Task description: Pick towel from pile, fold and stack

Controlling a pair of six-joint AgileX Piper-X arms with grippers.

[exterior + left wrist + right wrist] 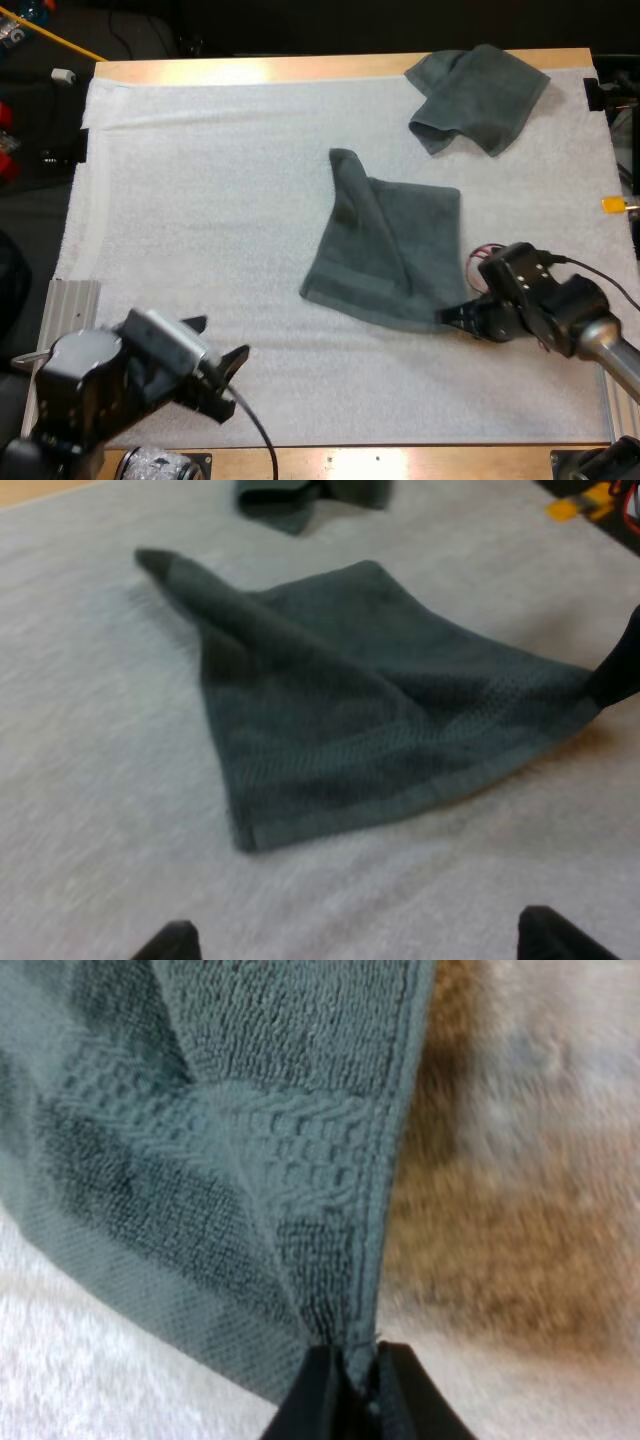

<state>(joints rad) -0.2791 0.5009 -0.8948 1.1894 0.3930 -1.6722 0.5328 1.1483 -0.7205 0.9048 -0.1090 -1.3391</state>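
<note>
Mid-fold: my R gripper (447,316) pinches the towel (385,255) at its near corner, L gripper (220,342) open; next prob needs L on other corner.

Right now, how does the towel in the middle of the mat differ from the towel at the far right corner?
The middle towel lies mostly spread out on the mat with one raised crease, while the far towel is bunched and doubled over itself. The right hand pinches the middle towel by its near corner, and nothing touches the far towel. The middle towel covers more of the mat than the far towel. Both are dark grey-green.
</note>
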